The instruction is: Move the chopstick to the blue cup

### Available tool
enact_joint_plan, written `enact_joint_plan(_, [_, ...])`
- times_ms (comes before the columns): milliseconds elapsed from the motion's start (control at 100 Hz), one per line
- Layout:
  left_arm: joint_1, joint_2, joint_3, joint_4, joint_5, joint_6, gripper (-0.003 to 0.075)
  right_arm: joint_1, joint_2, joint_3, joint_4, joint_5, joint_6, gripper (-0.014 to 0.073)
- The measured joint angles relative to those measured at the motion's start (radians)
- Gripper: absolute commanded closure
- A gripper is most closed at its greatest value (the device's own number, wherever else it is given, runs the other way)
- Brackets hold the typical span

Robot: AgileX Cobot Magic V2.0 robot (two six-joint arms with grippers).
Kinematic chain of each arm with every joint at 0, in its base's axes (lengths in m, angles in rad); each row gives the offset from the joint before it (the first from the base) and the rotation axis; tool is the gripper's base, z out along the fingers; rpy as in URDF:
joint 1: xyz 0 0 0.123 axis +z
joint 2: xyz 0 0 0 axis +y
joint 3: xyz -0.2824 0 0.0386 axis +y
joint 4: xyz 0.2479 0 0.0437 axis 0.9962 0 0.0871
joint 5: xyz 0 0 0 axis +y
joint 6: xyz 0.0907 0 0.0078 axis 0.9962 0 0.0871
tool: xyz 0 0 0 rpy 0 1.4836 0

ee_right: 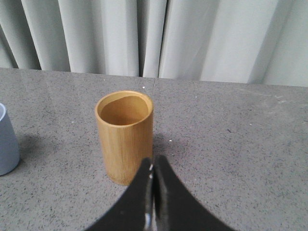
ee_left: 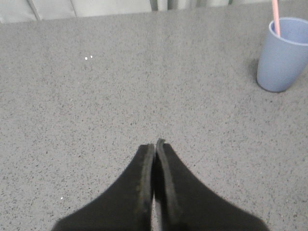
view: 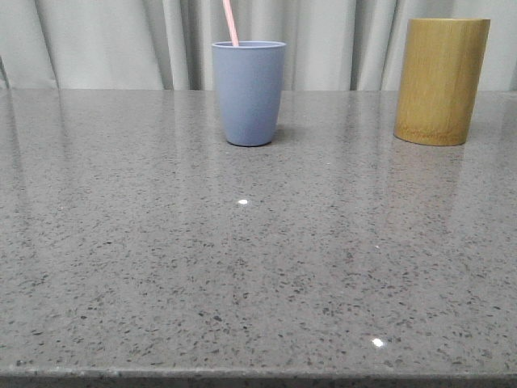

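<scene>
The blue cup [view: 249, 93] stands at the back middle of the table, with a pale pink chopstick [view: 230, 22] standing in it and leaning left. The cup [ee_left: 282, 54] and the chopstick [ee_left: 275, 17] also show in the left wrist view, and the cup's edge [ee_right: 7, 142] shows in the right wrist view. My left gripper [ee_left: 155, 144] is shut and empty, low over bare table, well short of the cup. My right gripper [ee_right: 154, 161] is shut and empty, just in front of the bamboo holder [ee_right: 125, 134]. Neither gripper shows in the front view.
The yellow-brown bamboo holder [view: 440, 79] stands at the back right; from the right wrist view its inside looks empty. A pale curtain [view: 121, 40] hangs behind the grey speckled table [view: 242, 267].
</scene>
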Motion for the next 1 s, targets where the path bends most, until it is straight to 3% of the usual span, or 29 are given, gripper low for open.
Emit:
enact_joint_plan(510, [0.000, -0.205, 0.126, 0.029, -0.044, -0.028, 0.0739, 0.000, -0.341, 0.204, 0.000, 0.000, 0.006, 0.0664])
enact_joint_plan(1000, [0.000, -0.223, 0.131, 0.034, -0.046, -0.030, 0.0739, 0.000, -0.368, 0.212, 0.000, 0.000, 0.006, 0.0664])
